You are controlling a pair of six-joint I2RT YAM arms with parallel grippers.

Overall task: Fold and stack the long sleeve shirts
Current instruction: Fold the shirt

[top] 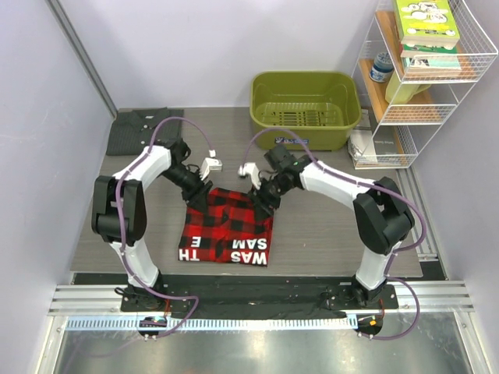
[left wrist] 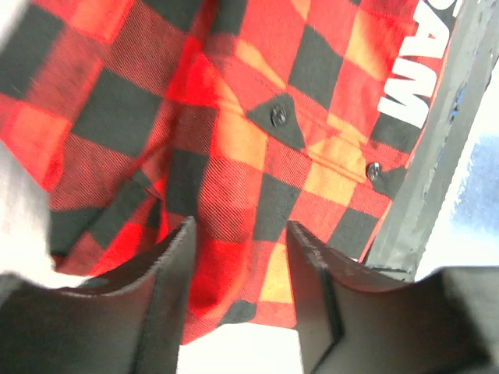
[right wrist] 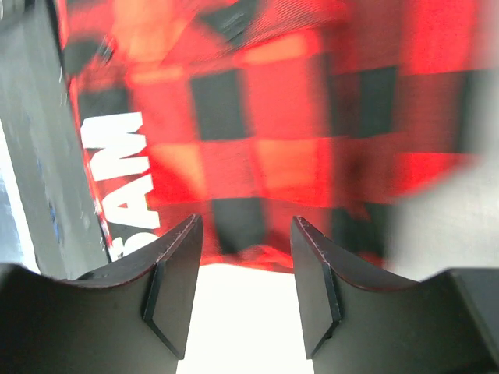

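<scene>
The red-and-black plaid shirt (top: 228,234) lies folded in the middle of the table, with white letters along its near edge. It fills the left wrist view (left wrist: 257,132) and the right wrist view (right wrist: 265,117). The dark grey shirt (top: 140,129) lies folded at the back left. My left gripper (top: 198,199) is open at the plaid shirt's far left corner, with fabric showing between its fingers (left wrist: 168,288). My right gripper (top: 265,201) is open at the far right corner, and the shirt's edge sits just beyond its fingertips (right wrist: 175,273). Neither gripper holds anything.
A green plastic basket (top: 304,97) stands at the back centre. A white wire shelf (top: 425,86) with books and a bottle stands at the back right, with a booklet (top: 365,144) lying beside it. A metal rail (top: 249,300) runs along the near edge.
</scene>
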